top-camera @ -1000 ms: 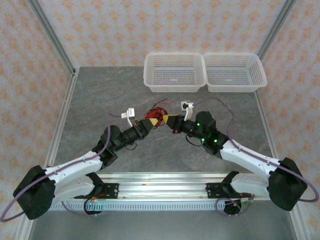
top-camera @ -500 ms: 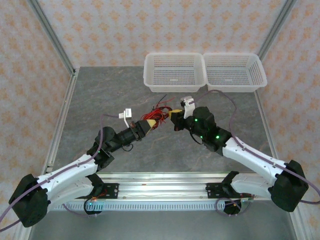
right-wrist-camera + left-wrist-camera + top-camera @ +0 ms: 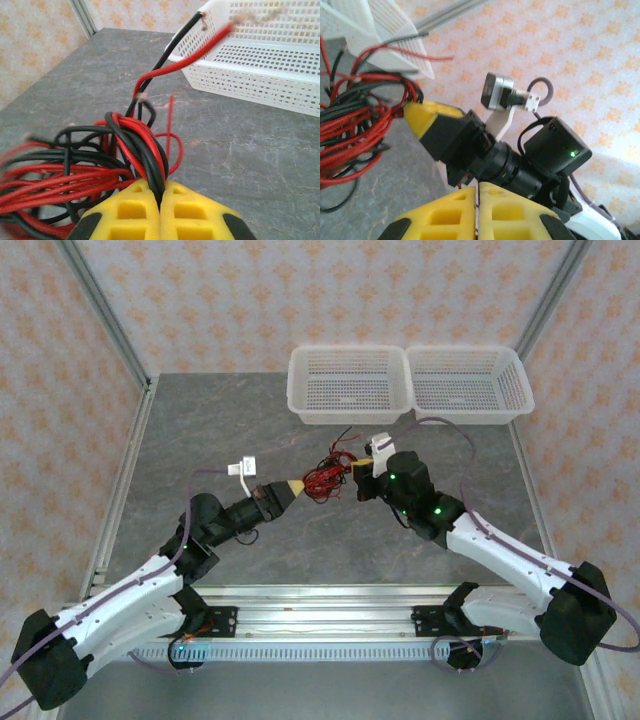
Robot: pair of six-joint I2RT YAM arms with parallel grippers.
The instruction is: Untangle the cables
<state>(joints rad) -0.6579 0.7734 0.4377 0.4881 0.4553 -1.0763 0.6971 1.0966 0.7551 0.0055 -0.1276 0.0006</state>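
Note:
The cables (image 3: 327,478) are a tangle of thin red and black wires held up in the air between the two grippers. My right gripper (image 3: 161,187) is shut on a twisted bunch of red and black cables (image 3: 142,145), the rest looping away to the left. In the top view the right gripper (image 3: 357,470) is at the tangle's right edge. At the tangle's left edge my left gripper (image 3: 297,485) is shut. In the left wrist view its yellow fingertips (image 3: 479,184) meet with no strand seen between them, and the cables (image 3: 360,125) hang off the right gripper's yellow finger (image 3: 427,117).
Two white perforated baskets (image 3: 346,416) (image 3: 470,416) stand side by side at the back of the grey stone table (image 3: 230,430). One basket (image 3: 260,75) is just beyond the tangle in the right wrist view. Metal frame posts and patterned walls enclose the table.
The left gripper has drawn back to the left. The right gripper has moved up and right, taking the tangle with it, so the gap between the grippers has widened.

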